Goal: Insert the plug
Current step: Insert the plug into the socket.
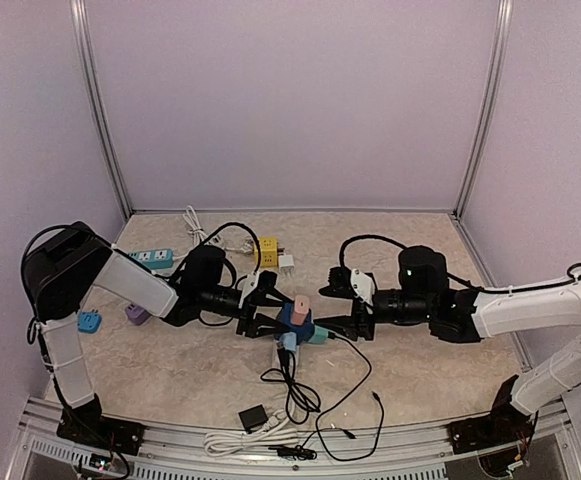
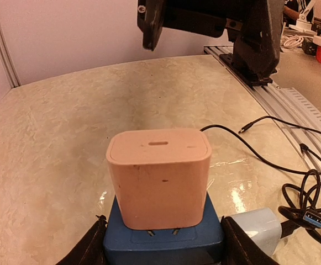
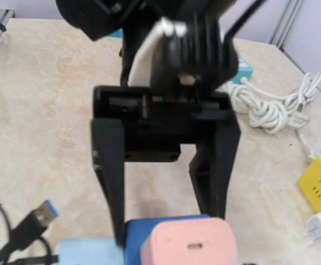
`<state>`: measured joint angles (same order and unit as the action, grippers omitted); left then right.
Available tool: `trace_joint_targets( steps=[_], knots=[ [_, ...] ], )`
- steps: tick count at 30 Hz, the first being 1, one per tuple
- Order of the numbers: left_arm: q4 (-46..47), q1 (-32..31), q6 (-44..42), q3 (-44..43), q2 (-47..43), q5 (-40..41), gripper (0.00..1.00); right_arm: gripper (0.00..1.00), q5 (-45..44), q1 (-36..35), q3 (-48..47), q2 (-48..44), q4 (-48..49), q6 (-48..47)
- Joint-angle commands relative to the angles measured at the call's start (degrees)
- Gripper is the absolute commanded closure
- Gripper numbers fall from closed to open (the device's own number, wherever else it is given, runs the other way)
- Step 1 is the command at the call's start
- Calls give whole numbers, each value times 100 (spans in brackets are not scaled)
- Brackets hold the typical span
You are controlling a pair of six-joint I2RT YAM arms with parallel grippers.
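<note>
The left gripper (image 1: 286, 322) reaches in from the left side, and its jaws pinch a blue socket cube (image 1: 296, 324) that sits on the counter (image 1: 170, 370) near the middle. In the left wrist view one black finger presses against each side wall of the cube. A pink USB charger (image 2: 159, 176) stands upright on the cube's top face with its USB port facing up. Two open slots in the blue top show beside the pink body, which is seated flush.

The right gripper (image 1: 326, 310) comes in from the right side, just beside the charger. Its jaws are spread and they hold nothing. The charger sits apart from both fingers.

A pale blue plug (image 2: 261, 226) lies against the cube's side, and its black cable (image 1: 300, 390) runs in a tangle toward the near edge. A loose USB-A connector (image 2: 313, 218) with a blue tongue lies on that tangle. A small black adapter (image 1: 253, 417) and a coiled white cable (image 1: 255, 438) lie near the front rail.

Behind the cube are a yellow socket cube (image 1: 267, 247) and a white two-prong adapter (image 1: 287, 263), close together. A teal power strip (image 1: 152, 258) lies at the far left. A small blue adapter (image 1: 89, 322) and a purple one (image 1: 137, 313) lie beside the left arm.
</note>
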<state>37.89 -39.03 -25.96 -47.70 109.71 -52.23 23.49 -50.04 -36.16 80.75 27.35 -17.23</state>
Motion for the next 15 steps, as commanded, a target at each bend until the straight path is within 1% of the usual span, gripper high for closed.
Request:
trace_joint_targets(
  steps=[1,4,5,6,8,9,10,11,12,15],
  knots=[
    [-967,196,-169,312,316,512,100,38,-101,-6,-29,-603,-1512,-365],
    [-1070,264,-330,409,255,681,100,33,-288,0,-85,-945,-1954,-250],
    [-1187,290,-395,416,232,699,96,30,-377,2,-126,-1015,-2021,-205],
    [-1299,312,-492,430,214,693,86,28,-477,-4,-161,-1059,-2065,-157],
    [-1386,353,-627,523,122,664,46,15,-644,8,-267,-1067,-2096,-47],
    [-1378,366,-645,566,75,684,28,2,-694,10,-342,-1031,-2106,20],
    [-1356,376,-626,609,-11,723,15,1,-719,7,-438,-933,-2134,92],
    [-1303,392,-581,646,-73,783,5,0,-732,10,-552,-827,-2172,187],
    [-1253,410,-566,695,-164,842,2,0,-713,12,-691,-711,-2254,262],
    [-1261,477,-613,797,-531,957,1,0,-688,4,-1101,-325,-2568,403]
  ],
)
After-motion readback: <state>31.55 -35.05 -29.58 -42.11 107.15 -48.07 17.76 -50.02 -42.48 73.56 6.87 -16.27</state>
